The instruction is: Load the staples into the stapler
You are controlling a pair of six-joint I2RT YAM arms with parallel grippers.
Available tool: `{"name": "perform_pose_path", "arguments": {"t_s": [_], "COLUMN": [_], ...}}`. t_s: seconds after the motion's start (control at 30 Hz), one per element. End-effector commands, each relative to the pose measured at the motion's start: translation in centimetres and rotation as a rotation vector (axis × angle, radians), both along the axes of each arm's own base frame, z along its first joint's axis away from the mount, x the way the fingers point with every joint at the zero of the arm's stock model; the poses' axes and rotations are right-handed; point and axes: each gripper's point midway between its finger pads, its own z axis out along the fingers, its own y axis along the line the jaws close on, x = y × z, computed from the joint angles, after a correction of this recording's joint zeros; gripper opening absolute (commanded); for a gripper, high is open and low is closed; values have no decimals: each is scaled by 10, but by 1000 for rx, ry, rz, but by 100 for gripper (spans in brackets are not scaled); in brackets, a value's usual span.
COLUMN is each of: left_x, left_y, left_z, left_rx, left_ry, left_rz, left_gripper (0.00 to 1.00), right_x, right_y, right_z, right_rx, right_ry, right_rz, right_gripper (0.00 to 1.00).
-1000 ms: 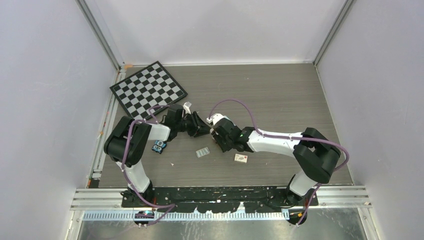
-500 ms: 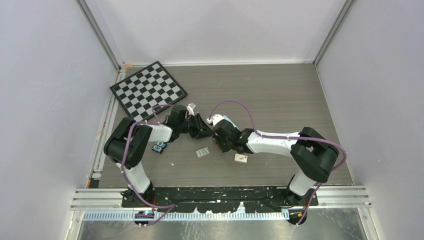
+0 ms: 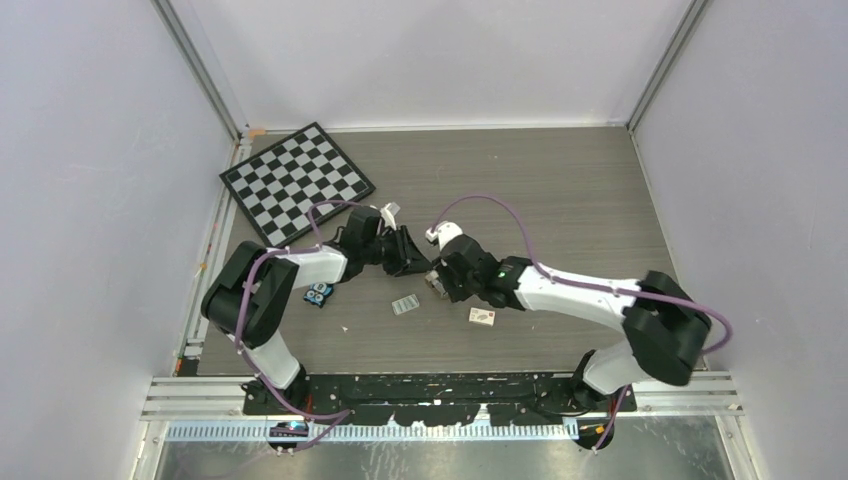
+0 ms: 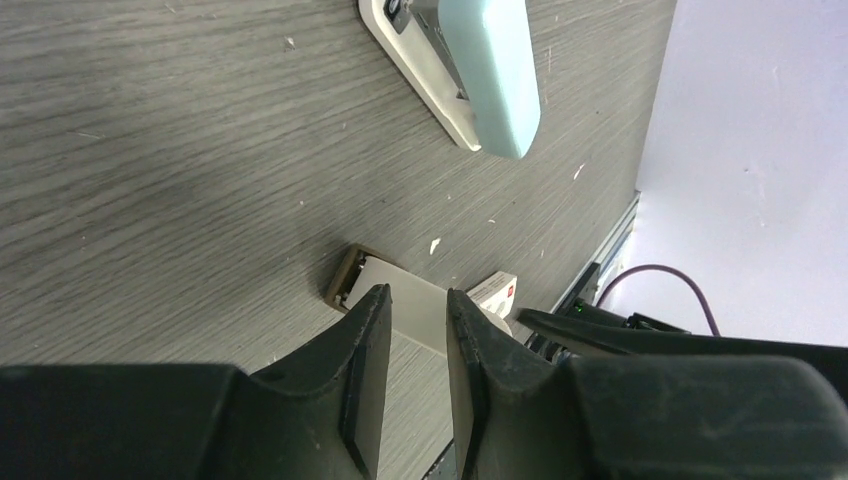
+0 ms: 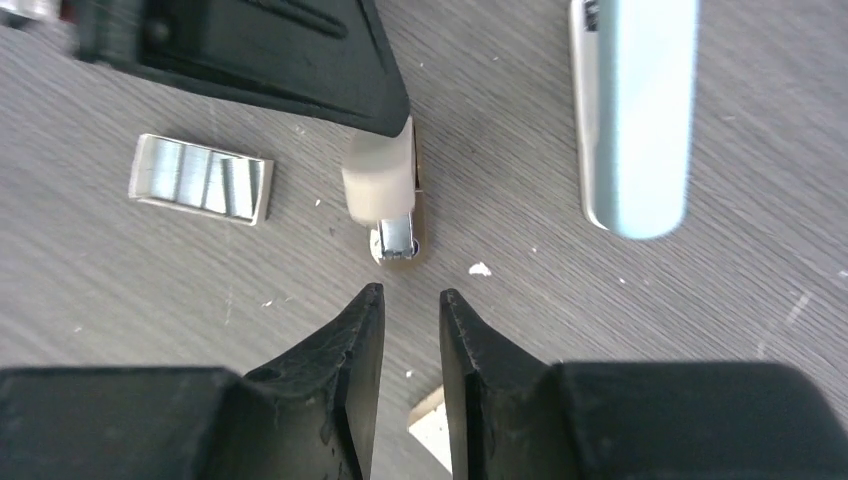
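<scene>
The stapler (image 5: 635,110), pale blue-teal on a white base, lies closed on the table; the left wrist view has it far ahead (image 4: 480,70). The staples (image 5: 200,178) are a ribbed silvery strip lying loose on the wood (image 3: 405,304). My left gripper (image 4: 415,292) stands with a narrow gap, its tips over one end of a small tan block (image 4: 410,305). My right gripper (image 5: 410,290) faces it from the other side, also open by a narrow gap with nothing between the fingers. It is a short way from the block's silvery end (image 5: 395,237).
A small white box with a red mark (image 3: 483,316) lies just right of the right gripper (image 3: 438,279). A black-and-blue gadget (image 3: 319,294) sits by the left arm. A checkerboard (image 3: 297,180) lies at the back left. Walls enclose the table.
Both grippers have risen slightly, and the right arm's elbow has swung out to the right. The staples and the white box lie where they were.
</scene>
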Motion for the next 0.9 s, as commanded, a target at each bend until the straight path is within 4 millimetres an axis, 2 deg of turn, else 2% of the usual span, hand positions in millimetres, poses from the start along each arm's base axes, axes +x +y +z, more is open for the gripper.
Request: {"name": "perform_pose_path", "arguments": {"t_s": [0.0, 0.13, 0.27, 0.53, 0.87], "left_x": [3, 1, -1, -2, -5], "left_y": [-4, -4, -6, -2, 0], "left_z": [20, 20, 20, 14, 8], "left_rx": [23, 51, 56, 83, 125], "left_ry": [-85, -104, -103, -105, -112], "left_rz": [-26, -35, -39, -33, -46], "left_gripper": [28, 28, 28, 30, 30], "right_x": [-3, 0, 10, 23, 17], "right_y": [-8, -2, 10, 20, 19], "right_z": [47, 75, 81, 47, 13], "right_rx": [102, 178, 224, 177, 138], "right_ry": [-52, -76, -64, 6, 75], "right_rz": [-38, -67, -113, -158, -161], "right_gripper": [32, 32, 33, 33, 31]}}
